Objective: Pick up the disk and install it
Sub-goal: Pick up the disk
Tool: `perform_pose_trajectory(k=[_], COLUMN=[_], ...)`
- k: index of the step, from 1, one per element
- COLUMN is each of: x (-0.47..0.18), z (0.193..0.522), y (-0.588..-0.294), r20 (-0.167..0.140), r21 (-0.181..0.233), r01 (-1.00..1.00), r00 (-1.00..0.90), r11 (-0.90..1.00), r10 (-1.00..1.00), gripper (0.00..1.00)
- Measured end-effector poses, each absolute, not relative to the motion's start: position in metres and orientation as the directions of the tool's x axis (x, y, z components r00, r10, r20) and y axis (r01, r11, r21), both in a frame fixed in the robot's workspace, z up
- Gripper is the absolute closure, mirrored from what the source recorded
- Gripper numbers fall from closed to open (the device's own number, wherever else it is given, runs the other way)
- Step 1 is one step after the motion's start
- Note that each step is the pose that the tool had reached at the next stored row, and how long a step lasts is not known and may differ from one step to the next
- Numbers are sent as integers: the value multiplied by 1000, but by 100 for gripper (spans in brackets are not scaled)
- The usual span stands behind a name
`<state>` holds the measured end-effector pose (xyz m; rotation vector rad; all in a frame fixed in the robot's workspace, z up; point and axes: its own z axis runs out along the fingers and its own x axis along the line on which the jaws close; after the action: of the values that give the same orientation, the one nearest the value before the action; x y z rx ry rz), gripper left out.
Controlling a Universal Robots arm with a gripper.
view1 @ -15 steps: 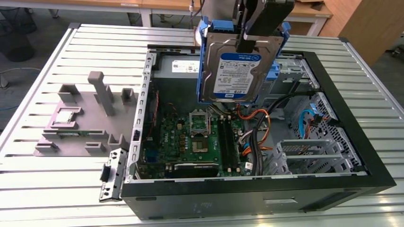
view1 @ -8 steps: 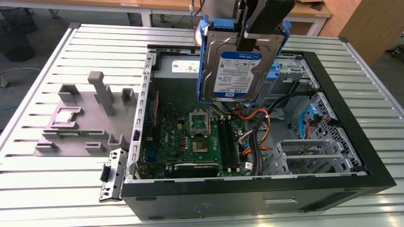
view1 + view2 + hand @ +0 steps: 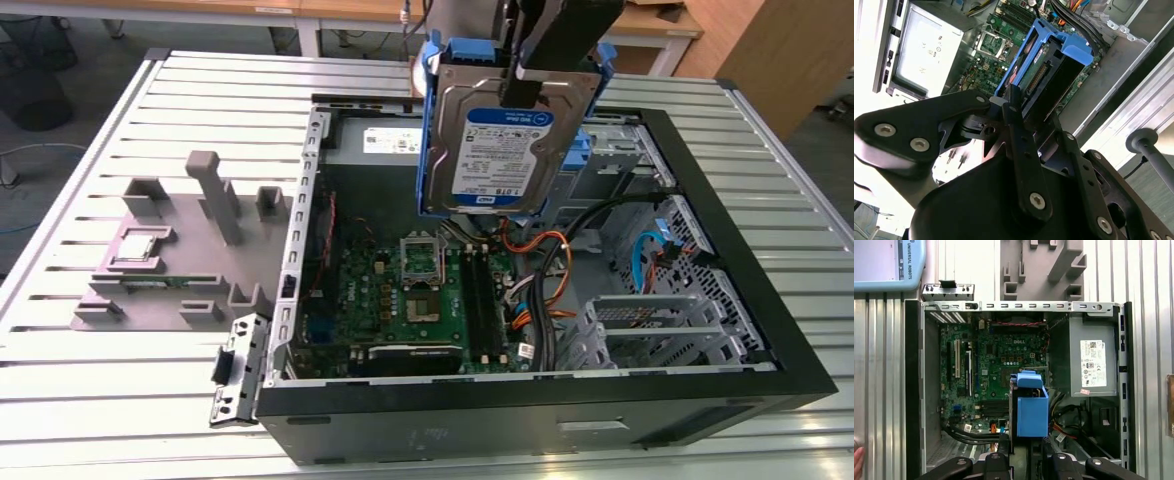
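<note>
Above the open case [image 3: 534,425] with motherboard [image 3: 400,300], fingers [image 3: 523,85] grip the disk [image 3: 487,150].

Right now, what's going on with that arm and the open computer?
The robot arm's pincer is clamped on the disk, holding it upright in the air above the open computer case, over the motherboard. The disk is not yet seated in any bay.
</note>
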<state>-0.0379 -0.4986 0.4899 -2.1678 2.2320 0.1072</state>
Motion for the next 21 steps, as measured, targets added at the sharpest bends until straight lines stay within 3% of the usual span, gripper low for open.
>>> perform_pose_trajectory(k=[21], x=[-35], z=[490], y=[-499], r20=[-68], r21=[30], r01=[-999], r00=[-30], r11=[28], r10=[-997], gripper=[65])
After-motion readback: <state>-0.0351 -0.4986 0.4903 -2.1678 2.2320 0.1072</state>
